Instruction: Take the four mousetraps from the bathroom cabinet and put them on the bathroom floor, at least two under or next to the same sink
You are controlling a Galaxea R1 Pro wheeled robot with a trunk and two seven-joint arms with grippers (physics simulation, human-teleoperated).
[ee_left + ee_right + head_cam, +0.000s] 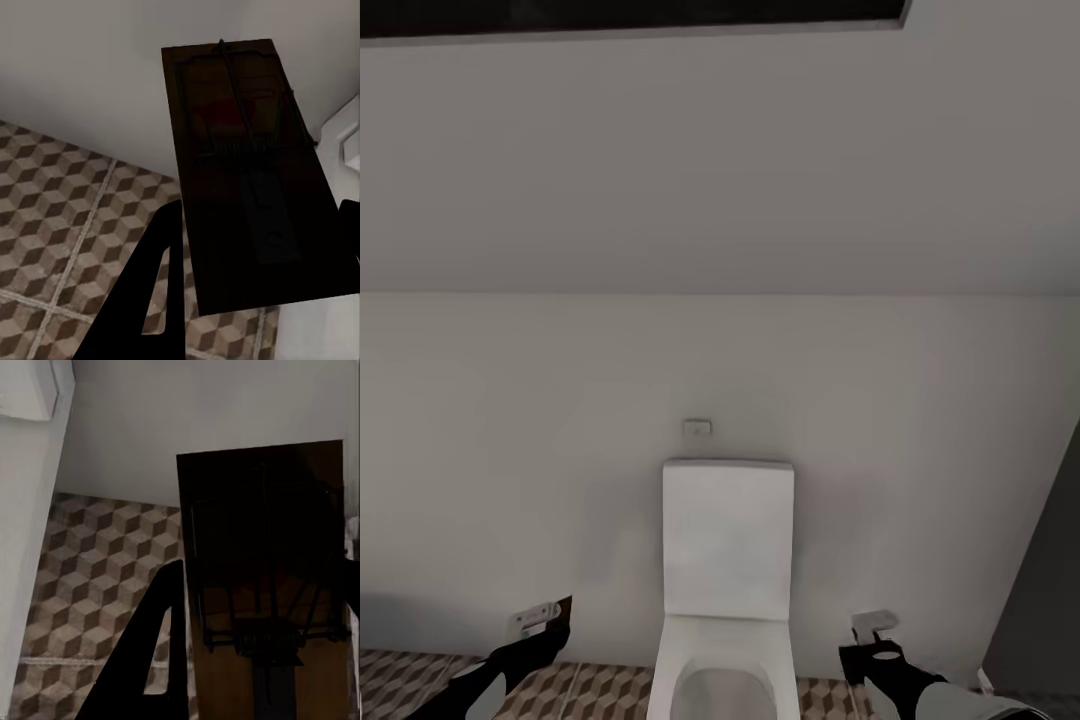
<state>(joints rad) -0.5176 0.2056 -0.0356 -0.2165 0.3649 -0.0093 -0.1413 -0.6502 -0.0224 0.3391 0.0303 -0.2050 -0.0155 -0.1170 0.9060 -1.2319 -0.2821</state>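
Toilet [727,560]: white, boxy, set against a pale wall [720,300]; lid raised against the wall, bowl open, its contents not discernible, front cut off by the lower edge of the head view. Small pale plate [697,427] on the wall just above the toilet. Floor [590,690]: cube-patterned tiles in brown, beige and cream, visible as a narrow strip on either side of the toilet base. Left gripper [545,625]: low in the head view, left of the toilet, clamped on a mousetrap [247,180]; in the left wrist view the trap's flat board lies between the dark fingers [150,292], with wire parts and a red patch showing on its shaded face, tiled floor and wall behind it. Right gripper [875,635]: low in the head view, right of the toilet, clamped on a second mousetrap [262,577]; in the right wrist view the board is held upright between the fingers [154,660], its upper part in deep shadow, its lower part tan, wire frame and spring coil showing faintly. Both traps are held in the air above the floor, clear of the tiles. Both arms are cut off by the lower edge of the head view. A dark strip [630,12] runs along the top of the head view; what it is cannot be made out. A grey vertical surface [1045,590] stands at the right edge, partly cut off.
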